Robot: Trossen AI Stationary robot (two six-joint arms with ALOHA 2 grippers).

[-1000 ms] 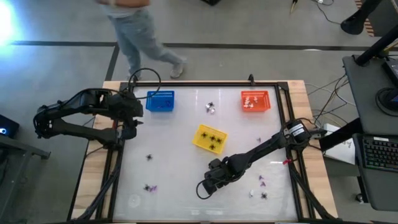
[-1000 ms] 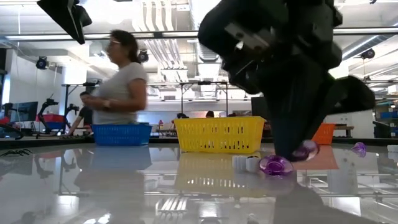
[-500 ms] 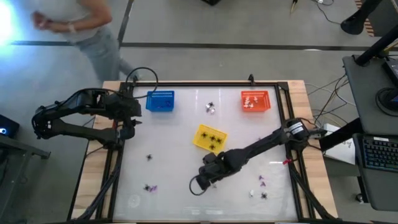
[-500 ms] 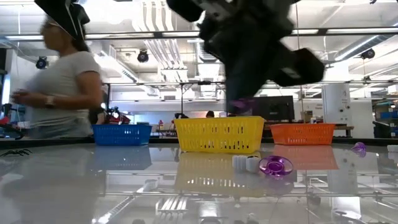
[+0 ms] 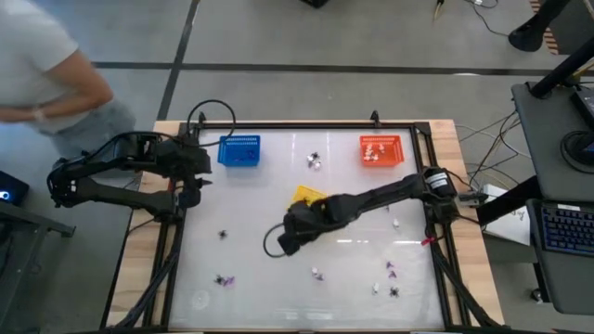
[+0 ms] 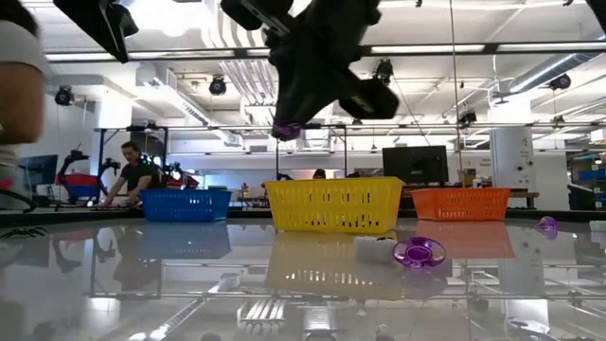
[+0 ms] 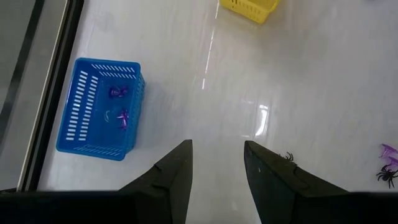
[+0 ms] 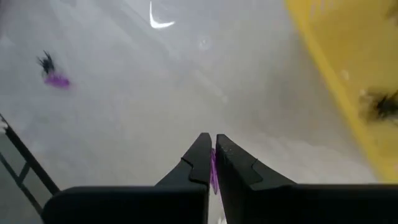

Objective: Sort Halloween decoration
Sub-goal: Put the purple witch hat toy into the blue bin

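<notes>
Above the table's middle, the right hand (image 8: 212, 163) pinches a purple bit (image 8: 213, 174).

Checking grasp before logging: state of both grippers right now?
Left gripper: open, empty, near the blue basket.
Right gripper: shut on a purple piece, raised by the yellow basket.

Grey floor (image 5: 306, 37), dark stripe; desk with keyboard (image 5: 564, 227); ceiling pipes (image 6: 237, 28), lights.
</notes>
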